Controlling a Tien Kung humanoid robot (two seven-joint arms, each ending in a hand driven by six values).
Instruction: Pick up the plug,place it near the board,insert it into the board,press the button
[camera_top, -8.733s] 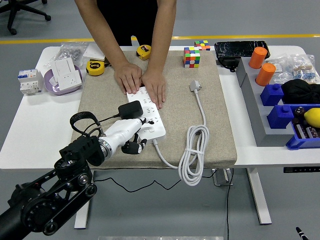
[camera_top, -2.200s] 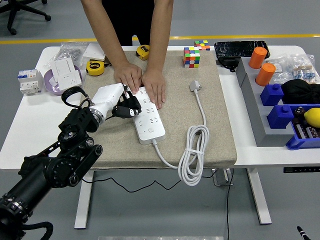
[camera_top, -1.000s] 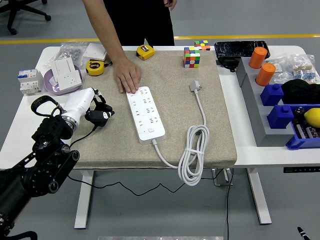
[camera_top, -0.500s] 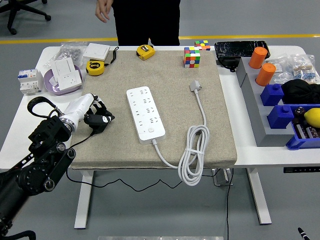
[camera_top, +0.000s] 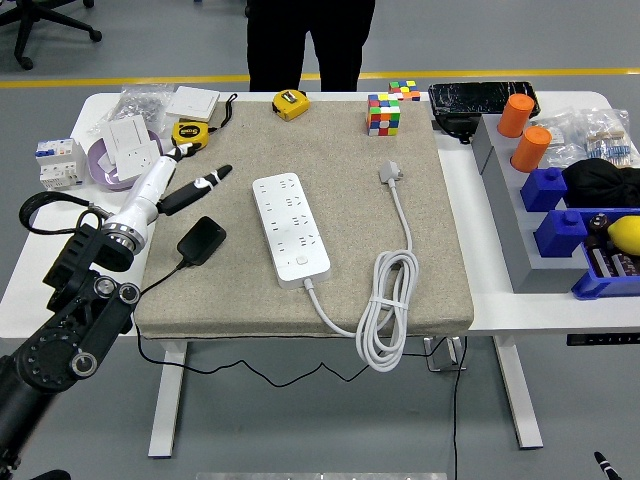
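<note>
"Left hand, head view. What's it doing?"

"Fingers stretched out flat, nothing in them. It hovers over the mat's left edge, approx 9 o'clock from the board. R hand isn't in shot."

"And the plug?"

"Black plug lies flat on the mat at 6 o'clock from the fingertips, just apart from them. It's loose, not in any socket. Its thin black cord runs off toward 7 o'clock and over the table edge. The board is at its 3 o'clock, near but not touching."

"How will it handle?"

"Prob. light, rigid plastic with a smooth shell, so it could slip in a loose pinch. It's lying low, so not much side face to get at. I'd take it across the two long sides w/ thumb opposite fingers, away from the cord end. The cord is soft and may drag or twist the body on the lift."

"Anything else nearby?"

"White cable is coiled at 4 o'clock of the board, its own plug head at 2 o'clock. That's not the one to grab, I think. A person stands at 12 o'clock, hands not on the table."
</note>
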